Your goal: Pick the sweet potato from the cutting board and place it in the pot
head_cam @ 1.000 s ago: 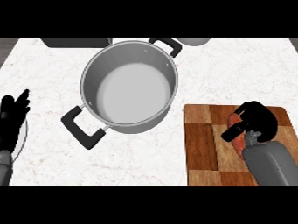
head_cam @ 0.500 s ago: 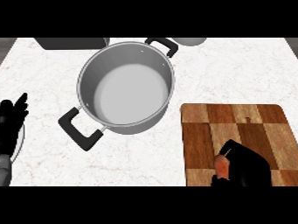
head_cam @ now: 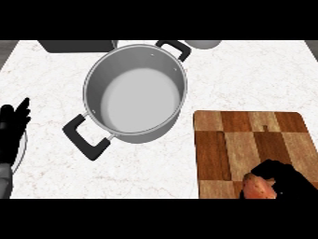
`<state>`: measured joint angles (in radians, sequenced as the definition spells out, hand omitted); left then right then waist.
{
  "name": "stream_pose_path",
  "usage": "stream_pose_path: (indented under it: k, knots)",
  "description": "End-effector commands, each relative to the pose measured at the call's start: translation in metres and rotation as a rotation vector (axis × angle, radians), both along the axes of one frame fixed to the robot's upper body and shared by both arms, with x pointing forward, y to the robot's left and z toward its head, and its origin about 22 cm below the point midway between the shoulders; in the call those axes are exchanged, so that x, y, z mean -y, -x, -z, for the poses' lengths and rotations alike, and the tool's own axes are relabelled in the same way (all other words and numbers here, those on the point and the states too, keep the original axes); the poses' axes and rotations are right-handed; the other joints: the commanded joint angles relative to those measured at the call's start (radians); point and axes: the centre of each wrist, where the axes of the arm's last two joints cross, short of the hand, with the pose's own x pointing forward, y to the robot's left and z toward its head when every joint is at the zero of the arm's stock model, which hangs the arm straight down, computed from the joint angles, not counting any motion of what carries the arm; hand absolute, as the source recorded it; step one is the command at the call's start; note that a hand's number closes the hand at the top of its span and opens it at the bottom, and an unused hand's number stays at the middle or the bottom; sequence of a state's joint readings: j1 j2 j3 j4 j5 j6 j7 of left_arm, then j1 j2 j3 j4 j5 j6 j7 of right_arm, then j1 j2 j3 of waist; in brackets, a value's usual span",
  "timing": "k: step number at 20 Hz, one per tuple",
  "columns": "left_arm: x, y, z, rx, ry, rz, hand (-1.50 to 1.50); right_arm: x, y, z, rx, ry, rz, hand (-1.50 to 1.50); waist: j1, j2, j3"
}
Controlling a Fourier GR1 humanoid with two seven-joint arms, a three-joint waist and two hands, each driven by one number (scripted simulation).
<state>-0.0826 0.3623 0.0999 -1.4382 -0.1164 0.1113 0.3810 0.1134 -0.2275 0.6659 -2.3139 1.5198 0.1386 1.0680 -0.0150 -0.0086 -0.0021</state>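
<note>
The orange sweet potato [head_cam: 258, 188] shows at the lower right, over the near end of the wooden cutting board [head_cam: 251, 144]. My right hand [head_cam: 285, 179] is curled round it, and the potato's right side is hidden by the fingers. The steel pot [head_cam: 135, 95] with black handles stands at the counter's middle, left of the board, with nothing inside. My left hand [head_cam: 6, 135] rests open at the left edge, fingers pointing up.
A white plate [head_cam: 25, 140] lies partly under the left hand at the left edge. A dark object [head_cam: 79, 45] and a pale round one [head_cam: 204, 44] sit at the counter's back edge behind the pot.
The right hand drew back from the board's middle toward the near edge with the sweet potato in it. The left hand stayed where it was.
</note>
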Motion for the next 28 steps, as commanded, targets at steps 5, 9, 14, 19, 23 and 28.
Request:
stream_pose_path:
  k: [5, 9, 14, 19, 23, 28]
  knots:
    - [0.000, 0.002, 0.011, -0.011, 0.010, 0.004, 0.00, -0.043, 0.027, -0.068, 0.340, -0.035, -0.066, 1.50, 0.015, 0.002, -0.003]
    - [0.015, -0.011, -0.003, -0.002, 0.002, 0.008, 0.00, -0.061, 0.018, -0.082, 0.362, 0.006, -0.105, 1.50, 0.021, 0.006, -0.002]
    - [0.019, -0.016, -0.002, 0.020, 0.003, 0.024, 0.00, -0.070, 0.000, -0.092, 0.293, -0.034, -0.149, 1.50, 0.031, 0.007, -0.003]
    - [0.018, -0.012, -0.004, 0.006, -0.001, 0.044, 0.00, -0.080, -0.043, -0.105, 0.224, -0.062, -0.124, 1.50, 0.051, 0.009, -0.003]
    - [0.026, -0.009, -0.007, 0.007, 0.009, 0.063, 0.00, -0.090, -0.083, -0.115, 0.148, -0.096, -0.115, 1.50, 0.062, 0.008, 0.000]
    - [0.024, -0.011, -0.002, 0.018, 0.005, 0.061, 0.00, -0.117, -0.134, -0.115, 0.047, -0.110, -0.124, 1.50, 0.082, 0.016, -0.001]
